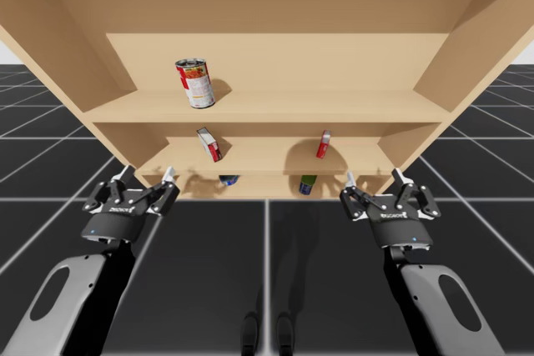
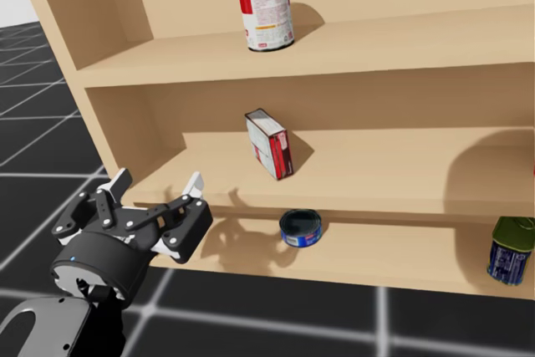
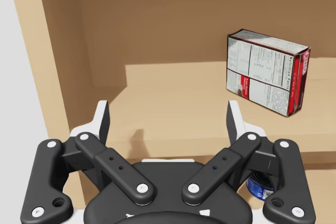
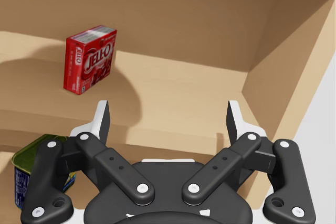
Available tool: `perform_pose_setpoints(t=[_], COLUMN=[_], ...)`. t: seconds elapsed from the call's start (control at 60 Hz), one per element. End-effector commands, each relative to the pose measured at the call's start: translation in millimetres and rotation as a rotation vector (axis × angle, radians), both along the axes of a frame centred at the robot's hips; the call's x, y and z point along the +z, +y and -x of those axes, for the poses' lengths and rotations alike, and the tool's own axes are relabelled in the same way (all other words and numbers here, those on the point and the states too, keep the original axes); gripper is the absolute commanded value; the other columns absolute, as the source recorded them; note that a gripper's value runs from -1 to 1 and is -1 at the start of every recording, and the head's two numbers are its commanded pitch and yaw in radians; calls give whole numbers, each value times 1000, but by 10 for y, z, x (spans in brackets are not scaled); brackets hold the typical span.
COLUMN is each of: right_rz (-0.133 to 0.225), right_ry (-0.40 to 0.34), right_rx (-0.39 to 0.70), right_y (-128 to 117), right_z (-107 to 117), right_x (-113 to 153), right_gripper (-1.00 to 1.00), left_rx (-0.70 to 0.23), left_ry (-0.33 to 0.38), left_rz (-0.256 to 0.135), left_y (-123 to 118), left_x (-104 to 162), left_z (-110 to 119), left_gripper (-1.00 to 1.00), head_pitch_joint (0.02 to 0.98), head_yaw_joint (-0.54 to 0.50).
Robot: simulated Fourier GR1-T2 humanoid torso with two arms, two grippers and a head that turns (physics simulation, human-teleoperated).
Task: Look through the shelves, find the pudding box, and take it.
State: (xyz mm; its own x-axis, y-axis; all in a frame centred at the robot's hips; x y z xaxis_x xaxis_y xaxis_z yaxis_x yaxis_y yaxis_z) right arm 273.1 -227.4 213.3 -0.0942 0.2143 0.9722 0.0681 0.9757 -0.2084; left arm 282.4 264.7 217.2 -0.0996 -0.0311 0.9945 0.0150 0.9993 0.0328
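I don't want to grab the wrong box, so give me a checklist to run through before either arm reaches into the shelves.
1. Open left gripper: ok.
2. Open right gripper: ok.
3. Clear path to white-and-red box, standing on middle shelf ahead of left gripper: ok.
4. Clear path to small red box, same shelf, ahead of right gripper: ok.
5. Which of the two boxes holds pudding: cannot tell.

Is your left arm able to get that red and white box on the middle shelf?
Probably yes. My left claw is open, and the red and white box stands ahead of it, a bit to the side, with bare shelf between them.
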Motion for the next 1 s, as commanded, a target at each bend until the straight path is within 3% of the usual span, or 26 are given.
perform_pose_setpoints(t=[0.017, 0.083, 0.183, 0.283, 0.5, 0.6, 0.65, 0.717, 1.0], right_rz=[3, 6, 11, 14, 15, 15, 16, 15, 10], right_ry=[3, 2, 2, 4, 5, 6, 6, 6, 9], right_rx=[2, 2, 3, 2, 4, 3, 4, 4, 8], right_y=[8, 9, 11, 11, 0, -3, -4, -7, -12], right_z=[3, 2, -7, -15, -20, -24, -26, -28, -36], right_x=[-10, -11, -19, -26, -25, -26, -25, -24, -26], right_gripper=[-1000, -1000, -1000, -1000, -1000, -1000, -1000, -1000, -1000], left_rx=[-59, -127, -232, -312, -432, -482, -498, -533, -558], left_ry=[12, 20, 56, 97, 135, 129, 133, 145, 167], left_rz=[36, 90, 130, 94, 78, 18, 14, -32, -42], left_y=[-85, -94, -113, -148, -173, -183, -185, -195, -230], left_x=[110, 241, 350, 386, 408, 358, 332, 259, 160], left_z=[55, 82, 58, -26, -250, -397, -449, -565, -911], left_gripper=[-1000, -1000, -1000, -1000, -1000, -1000, -1000, -1000, -1000], head_pitch_joint=[579, 578, 577, 576, 573, 570, 570, 570, 569], head_yaw_joint=[276, 280, 280, 281, 286, 286, 287, 291, 303])
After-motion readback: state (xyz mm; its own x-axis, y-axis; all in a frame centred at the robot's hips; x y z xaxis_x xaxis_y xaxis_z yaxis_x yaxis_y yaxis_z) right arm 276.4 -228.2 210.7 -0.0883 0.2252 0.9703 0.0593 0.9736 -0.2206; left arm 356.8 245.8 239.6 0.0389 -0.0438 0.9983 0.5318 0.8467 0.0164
